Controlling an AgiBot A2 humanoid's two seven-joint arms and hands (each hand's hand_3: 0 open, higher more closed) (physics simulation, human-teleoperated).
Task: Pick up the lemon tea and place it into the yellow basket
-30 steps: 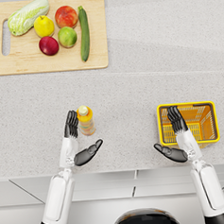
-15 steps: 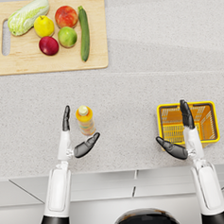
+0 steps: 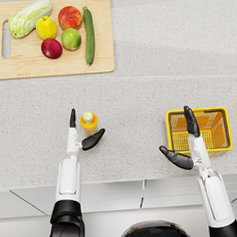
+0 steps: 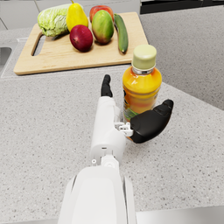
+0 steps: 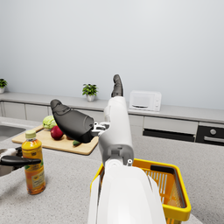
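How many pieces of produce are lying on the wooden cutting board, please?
6: cabbage at its handle end, yellow fruit, red apple, dark red fruit, green fruit, cucumber at the other end. None seems hidden.

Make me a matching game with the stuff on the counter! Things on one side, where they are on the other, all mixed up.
Things:
1. lemon tea
2. cucumber
3. yellow basket
4. left hand

Places:
A. on the cutting board
B. under the right hand
C. open around the bottle
D. upright on the counter

Pairs: 1-D, 2-A, 3-B, 4-C
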